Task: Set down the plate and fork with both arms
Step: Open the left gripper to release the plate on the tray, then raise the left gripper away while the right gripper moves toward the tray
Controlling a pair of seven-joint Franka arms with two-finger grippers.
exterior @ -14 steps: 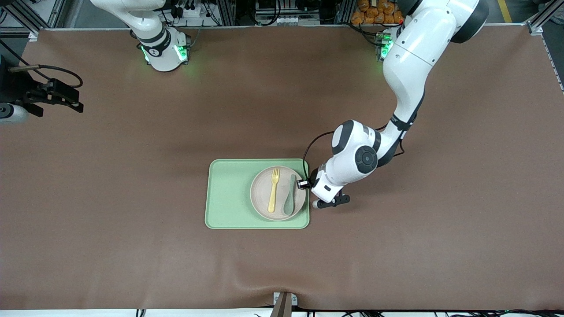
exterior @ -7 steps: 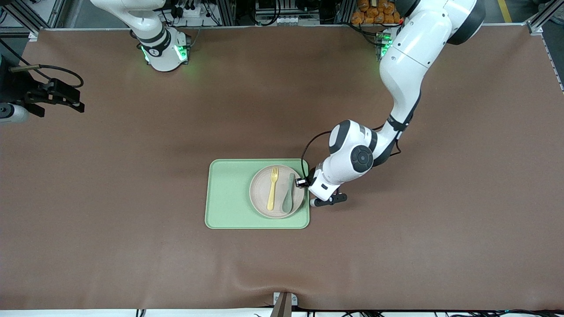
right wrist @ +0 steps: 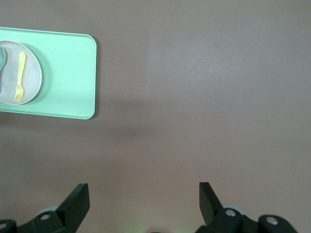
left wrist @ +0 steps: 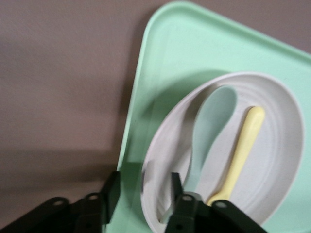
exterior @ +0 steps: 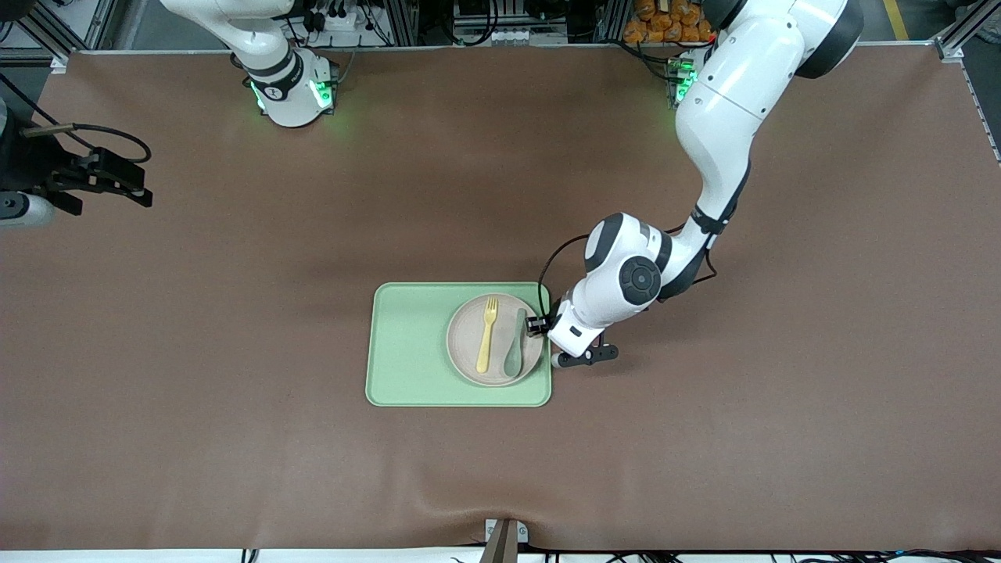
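The round speckled plate lies in the light-green tray, at the tray's end toward the left arm. The yellow fork lies on the plate beside a muted green spoon. My left gripper is low at the plate's edge, open, straddling the rim: one finger stands over the tray and the other finger inside the plate, with a gap at the rim. My right gripper hangs open and empty over bare table at the right arm's end.
The brown mat covers the whole table. The tray's half toward the right arm is bare. A small bracket sits at the table edge nearest the camera.
The left wrist has shifted slightly beside the tray. Plate and tray have slid a touch toward the left arm's end. The right hand drifted a little at the view's edge.
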